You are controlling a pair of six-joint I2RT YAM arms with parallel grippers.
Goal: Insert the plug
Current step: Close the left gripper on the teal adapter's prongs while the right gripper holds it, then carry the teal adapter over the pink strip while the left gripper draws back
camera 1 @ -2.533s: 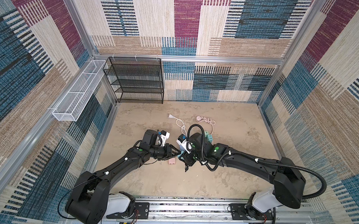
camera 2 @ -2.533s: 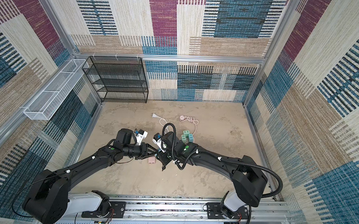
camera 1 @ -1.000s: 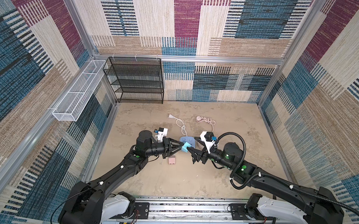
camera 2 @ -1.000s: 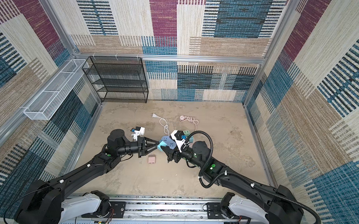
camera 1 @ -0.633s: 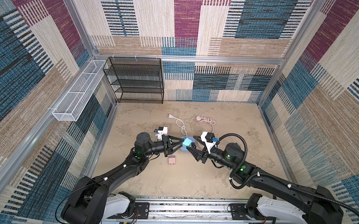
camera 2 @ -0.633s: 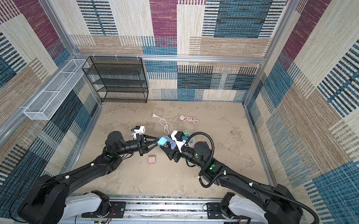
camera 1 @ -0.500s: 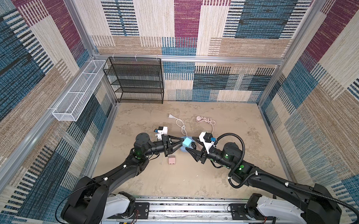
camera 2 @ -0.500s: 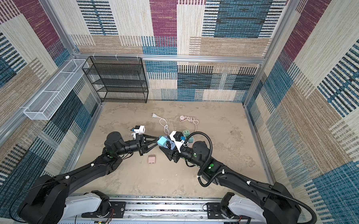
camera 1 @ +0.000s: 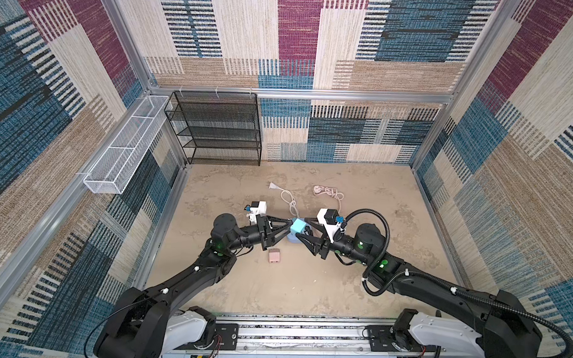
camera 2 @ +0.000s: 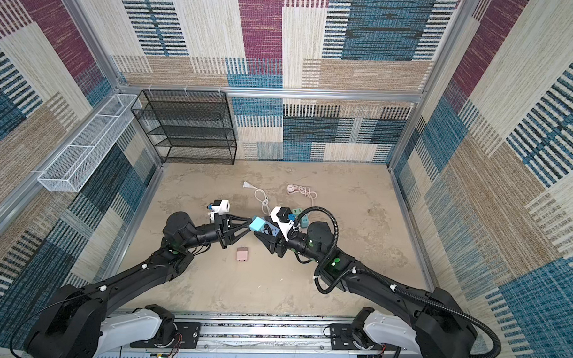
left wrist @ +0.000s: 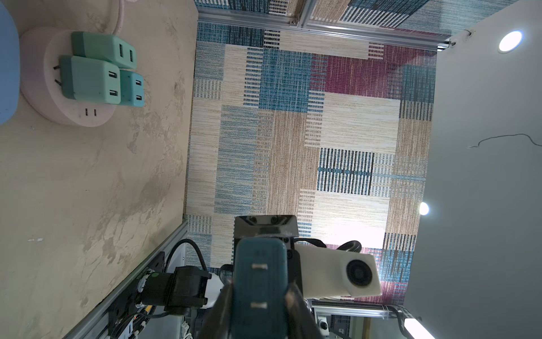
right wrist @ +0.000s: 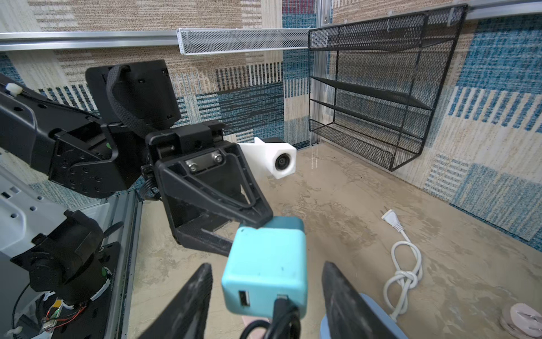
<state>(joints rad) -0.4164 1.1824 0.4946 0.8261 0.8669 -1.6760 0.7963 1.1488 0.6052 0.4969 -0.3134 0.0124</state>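
L gripper (camera 1: pixel 289 227) clenched on teal charger (camera 1: pixel 298 225), prong end in its jaws, held in the air above table (camera 1: pixel 273 292) ctr. R gripper (right wrist: pixel 267 265) released: fingers (right wrist: pixel 196 293) flank the charger's USB end w/ gaps both sides, not touching

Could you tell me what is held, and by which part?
The left hand pinches the blue charger by its pronged end; the right hand straddles it, open.

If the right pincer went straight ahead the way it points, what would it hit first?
Probably the blue charger held by the left pincer; it sits between the right pincer's open fingers.
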